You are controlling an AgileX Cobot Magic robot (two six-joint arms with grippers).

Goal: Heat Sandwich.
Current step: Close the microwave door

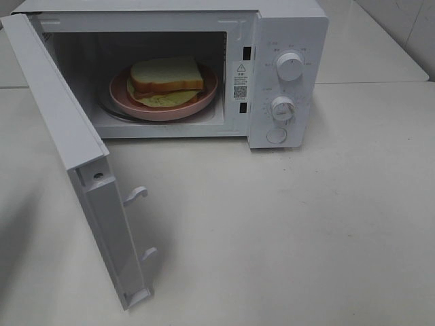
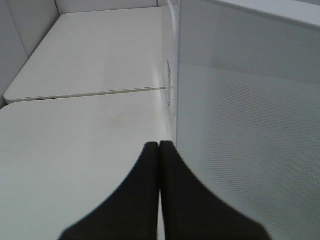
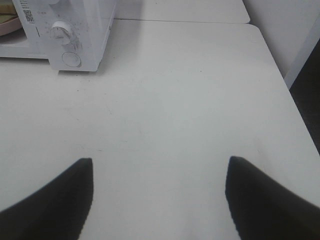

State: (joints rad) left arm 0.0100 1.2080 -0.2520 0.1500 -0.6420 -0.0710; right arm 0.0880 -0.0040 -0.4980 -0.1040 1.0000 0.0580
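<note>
Exterior high view: a white microwave (image 1: 163, 20) stands on the pale worktop (image 1: 285, 231) with its door (image 1: 75, 149) swung fully open towards the left. Inside the cavity, a round pink plate (image 1: 170, 112) sits on the floor of the oven. The sandwich (image 1: 166, 75) lies on that plate, white bread uppermost, brown crust at the edge and pale yellow-green filling showing beneath, well within the plate's rim. The control panel to the right of the cavity carries an upper knob (image 1: 290, 66), a lower knob (image 1: 283, 107) and a round button (image 1: 276, 135) below them. Left wrist view: the left pincer (image 2: 159, 146) has its two dark fingers pressed together with nothing between them, and it sits over the worktop just beside the door's dotted panel. Right wrist view: the right pincer (image 3: 160, 160) stands wide apart, grips nothing, and has bare worktop showing between its fingers. The microwave's panel corner, with a sliver of the plate, is seen well ahead.
</note>
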